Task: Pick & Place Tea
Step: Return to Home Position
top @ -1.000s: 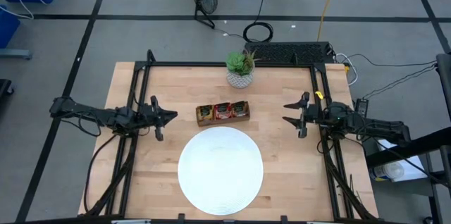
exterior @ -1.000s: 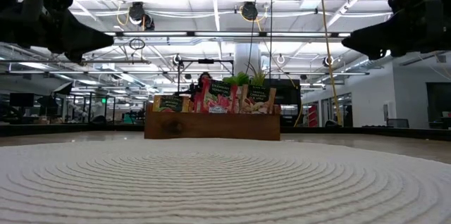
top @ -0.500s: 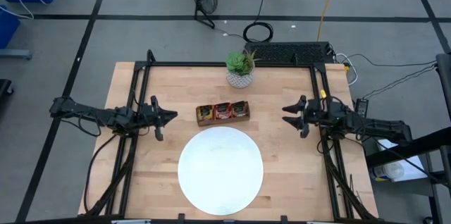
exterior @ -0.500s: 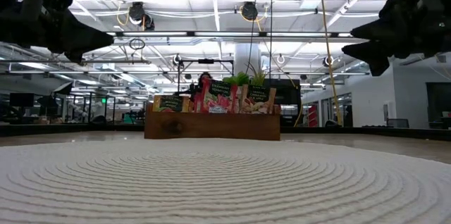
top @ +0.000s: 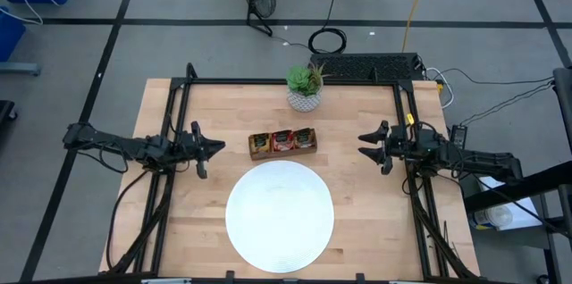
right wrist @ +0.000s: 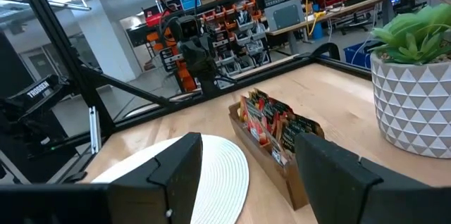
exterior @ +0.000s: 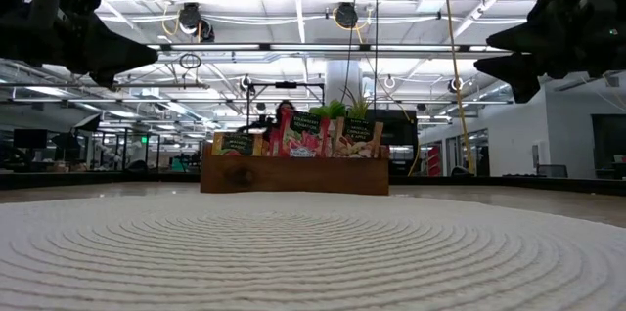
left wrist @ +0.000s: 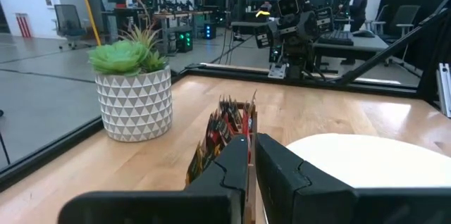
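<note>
Tea sorted on a wooden table (top: 179, 230) in an open workshop hall, an arm at each side.

At the left edge, the left hand (top: 217, 148) hovers above the table, fingers pressed almost together, holding nothing. In the middle, the tea (top: 283, 140) stands upright in the wooden tray (top: 253, 146), between a potted plant (top: 304, 95) and a bare white plate (top: 280, 217). At the right edge, the right hand (top: 364, 145) hangs with fingers half open, empty. The sorting looks finished; the step appears to be the return to rest, which calls only for each arm to fold away clear of the tray.
</note>
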